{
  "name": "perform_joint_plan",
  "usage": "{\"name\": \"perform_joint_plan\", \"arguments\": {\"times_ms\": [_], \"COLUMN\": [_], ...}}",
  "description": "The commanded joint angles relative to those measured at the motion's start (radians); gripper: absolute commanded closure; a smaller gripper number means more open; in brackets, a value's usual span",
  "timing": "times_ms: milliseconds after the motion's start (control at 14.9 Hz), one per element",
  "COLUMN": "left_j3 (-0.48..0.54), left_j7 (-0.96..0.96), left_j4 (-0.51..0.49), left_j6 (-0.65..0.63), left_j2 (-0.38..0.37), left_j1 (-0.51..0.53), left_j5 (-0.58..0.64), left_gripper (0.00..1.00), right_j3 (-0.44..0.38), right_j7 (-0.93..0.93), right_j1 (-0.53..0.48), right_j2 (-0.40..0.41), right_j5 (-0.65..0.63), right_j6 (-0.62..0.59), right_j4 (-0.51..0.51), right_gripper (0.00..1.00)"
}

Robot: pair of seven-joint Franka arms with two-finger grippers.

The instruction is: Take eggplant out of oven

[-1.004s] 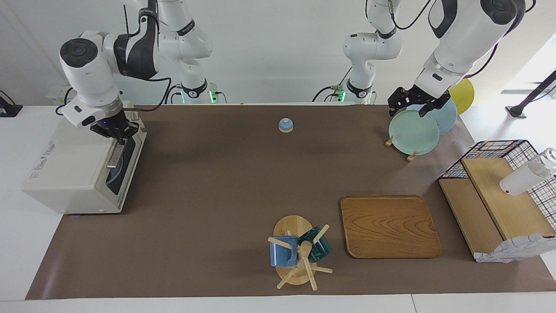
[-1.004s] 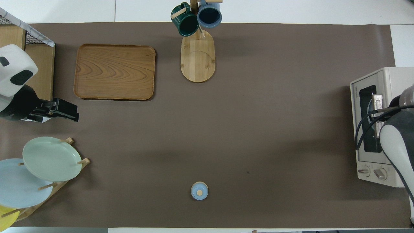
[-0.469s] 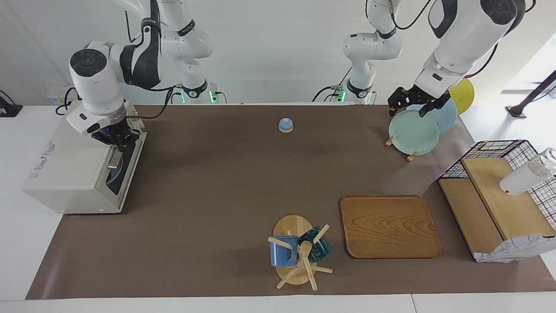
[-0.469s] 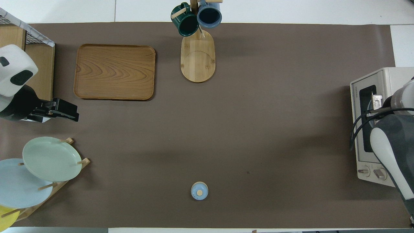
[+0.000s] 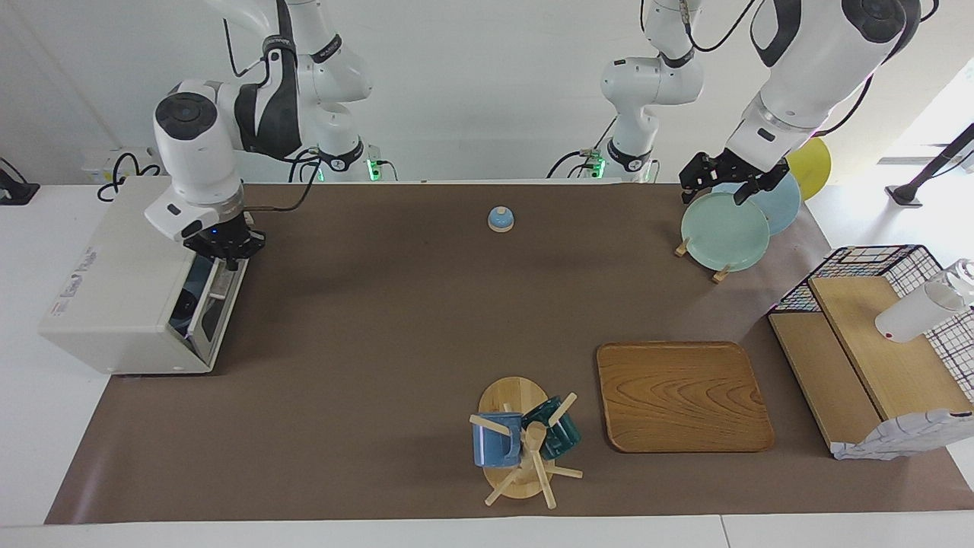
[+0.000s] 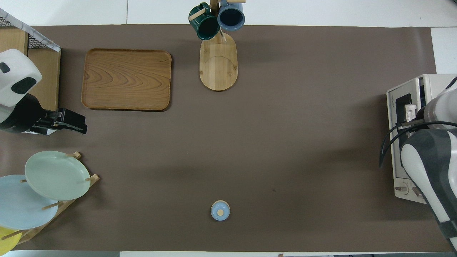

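Note:
The cream-white oven (image 5: 114, 297) stands at the right arm's end of the table and also shows in the overhead view (image 6: 430, 84). Its dark glass door (image 5: 207, 316) hangs partly open, with the top edge tipped away from the oven body. My right gripper (image 5: 227, 257) is at the door's top edge, shut and empty. The eggplant is hidden; only a dark gap shows inside the oven. My left gripper (image 5: 715, 190) is open and empty and waits over the plate rack; it also shows in the overhead view (image 6: 80, 125).
A blue bell (image 5: 500, 219) sits near the robots at mid-table. A rack of plates (image 5: 724, 232), a wooden tray (image 5: 681, 396), a wire and wood shelf (image 5: 875, 342) and a mug tree (image 5: 525, 449) stand toward the left arm's end.
My right gripper has moved away from the oven body toward mid-table, shut and empty. The door has gone from closed to partly open. The left arm has not moved.

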Motion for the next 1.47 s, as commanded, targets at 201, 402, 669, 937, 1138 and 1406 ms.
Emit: {"name": "perform_joint_plan", "arguments": {"times_ms": [201, 402, 669, 937, 1138, 1406], "left_j3": [-0.008, -0.006, -0.008, -0.006, -0.006, -0.006], "left_j7": [-0.003, -0.003, -0.003, -0.003, -0.003, -0.003], "left_j4": [-0.007, -0.007, -0.007, -0.007, -0.007, -0.007], "left_j6": [-0.013, -0.013, -0.013, -0.013, -0.013, -0.013], "left_j2": [-0.016, -0.016, -0.016, -0.016, -0.016, -0.016], "left_j1": [0.01, 0.01, 0.01, 0.01, 0.01, 0.01], "left_j5": [0.016, 0.016, 0.016, 0.016, 0.016, 0.016], "left_gripper": [0.0, 0.0, 0.0, 0.0, 0.0, 0.0], "right_j3": [-0.001, -0.001, -0.001, 0.001, -0.001, -0.013], "right_j7": [0.077, 0.091, 0.158, 0.166, 0.178, 0.178], "right_j1": [0.03, 0.052, 0.079, 0.104, 0.136, 0.121], "right_j2": [0.096, 0.142, 0.194, 0.194, 0.194, 0.156], "right_j5": [0.034, 0.111, 0.136, 0.182, 0.203, 0.19], "right_j6": [0.233, 0.299, 0.331, 0.331, 0.257, -0.002], "right_j4": [-0.077, -0.095, -0.097, -0.095, -0.037, 0.101], "right_gripper": [1.0, 1.0, 1.0, 1.0, 1.0, 0.75]}}
